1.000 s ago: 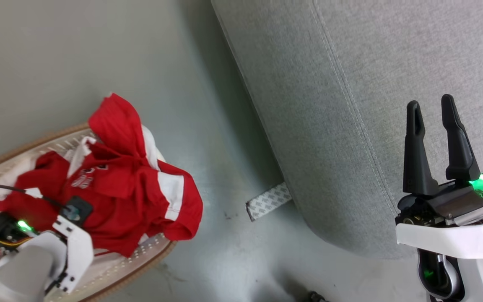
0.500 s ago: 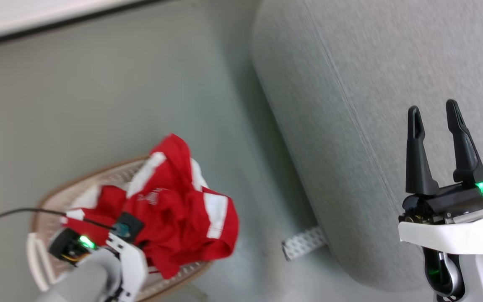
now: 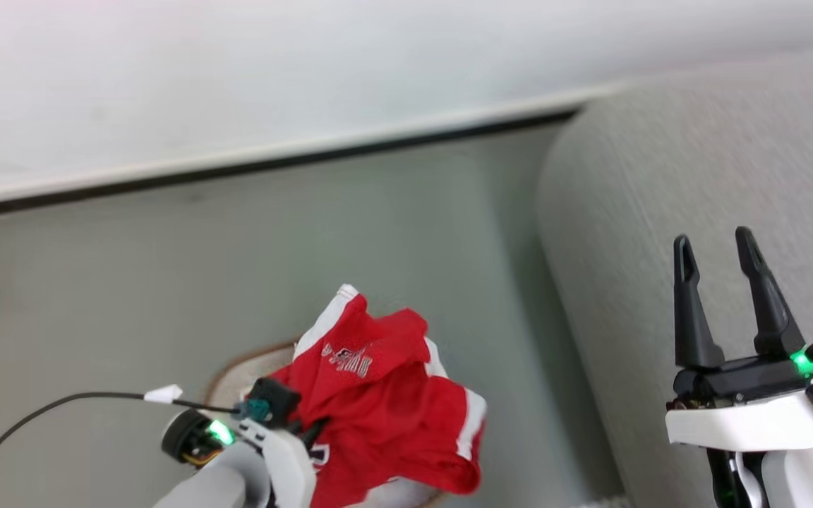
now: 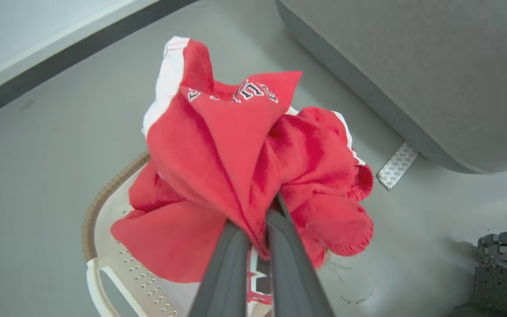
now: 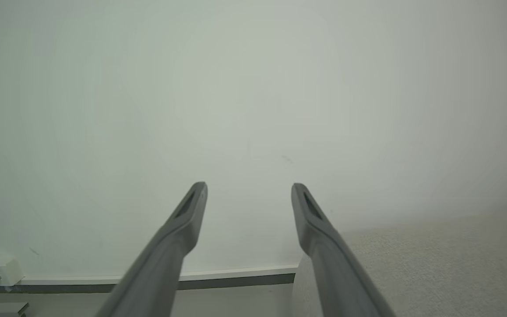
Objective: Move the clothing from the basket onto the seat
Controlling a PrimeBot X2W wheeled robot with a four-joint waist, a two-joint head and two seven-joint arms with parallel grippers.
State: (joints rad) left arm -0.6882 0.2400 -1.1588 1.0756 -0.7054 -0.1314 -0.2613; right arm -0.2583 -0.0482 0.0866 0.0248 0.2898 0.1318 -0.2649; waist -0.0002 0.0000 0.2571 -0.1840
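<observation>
The seat, a broad light grey sofa with a rounded edge, takes up the right side of the head view. The carry should end well in from that edge, so that a limp garment cannot slide back off. The grey floor spans the middle of the frame and separates the seat from the basket. The basket is white and perforated with a brown rim, and it sits at the lower left of the left wrist view.

The clothing hangs bunched above the basket at the bottom centre of the head view, well apart from the seat. It is a red jersey with white trim and black, white-edged lettering on an upper fold. I cannot tell whether its drooping lower folds clear the rim. I would judge it best to lift until they do, then swing across smoothly, above the seat's edge.

The left gripper has its jaws closed on one thick gather of the red fabric. The right gripper, at the lower right, has its jaws apart and empty.
</observation>
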